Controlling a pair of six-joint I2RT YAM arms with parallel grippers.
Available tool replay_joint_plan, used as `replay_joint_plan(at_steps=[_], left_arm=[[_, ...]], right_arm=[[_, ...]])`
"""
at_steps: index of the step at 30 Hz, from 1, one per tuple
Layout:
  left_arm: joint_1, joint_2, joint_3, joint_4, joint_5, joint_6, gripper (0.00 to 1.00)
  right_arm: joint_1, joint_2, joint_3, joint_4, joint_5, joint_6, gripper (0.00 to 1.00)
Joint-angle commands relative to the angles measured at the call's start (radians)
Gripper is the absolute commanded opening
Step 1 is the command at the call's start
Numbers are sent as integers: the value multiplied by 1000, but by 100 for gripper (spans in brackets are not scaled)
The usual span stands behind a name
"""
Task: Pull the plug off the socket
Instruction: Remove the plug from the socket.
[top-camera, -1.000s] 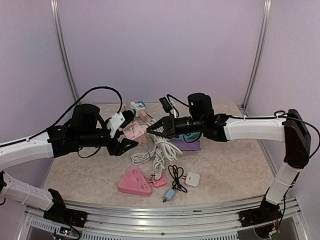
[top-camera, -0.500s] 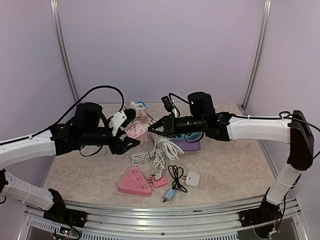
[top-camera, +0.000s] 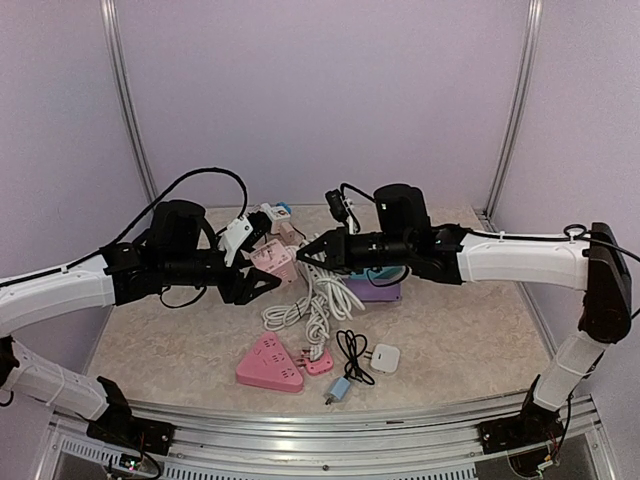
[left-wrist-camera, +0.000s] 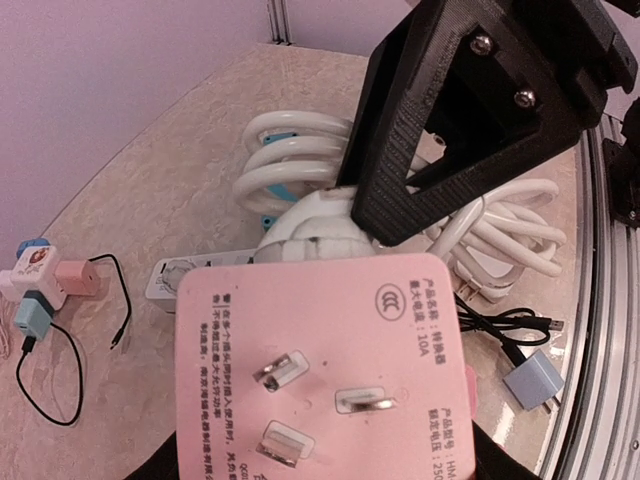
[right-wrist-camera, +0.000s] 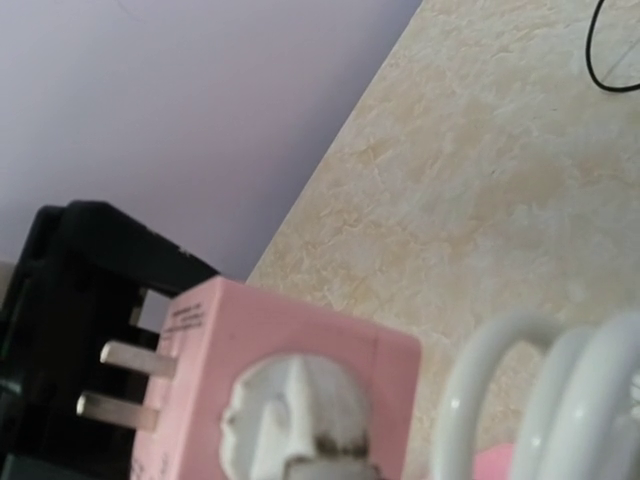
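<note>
The white round plastic plug (left-wrist-camera: 310, 225) is sitting pushed into one face of the pink square plastic socket block (left-wrist-camera: 320, 380), held in the air above the mottled beige bench (top-camera: 470, 320) between the two arms. The right fingers (left-wrist-camera: 440, 130) are clenching on the plug, their tips right at the block's face. The left fingers (right-wrist-camera: 60, 300) are grasping the block from the opposite side, its metal prongs (left-wrist-camera: 340, 400) pointing at the left wrist camera. A white coiled cable (top-camera: 315, 300) is lying below.

Bright diffuse light, faint soft shadows on the table (top-camera: 470, 330), top view sharp, pink socket (right-wrist-camera: 300, 350) blurred in right wrist view.
</note>
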Motion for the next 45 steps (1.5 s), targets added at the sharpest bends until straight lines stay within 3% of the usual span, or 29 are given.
replay_joint_plan(at_steps=[1, 9, 20, 37, 41, 45], left_arm=[[-15, -46, 19, 102, 124, -2, 6], [-30, -79, 2, 121, 184, 8, 6], [-40, -73, 10, 112, 151, 5, 6], [-50, 32, 89, -12, 70, 18, 6], [-51, 35, 89, -11, 62, 18, 5], [-51, 27, 77, 5, 70, 19, 5]], right_arm=[[-17, -21, -9, -8, 23, -16, 0], [-56, -30, -70, 124, -116, 53, 0], [-67, -28, -66, 120, -124, 61, 0], [17, 27, 197, -361, 210, -130, 0], [18, 17, 199, -372, 224, -137, 0], [-1, -3, 134, -258, 142, -98, 0]])
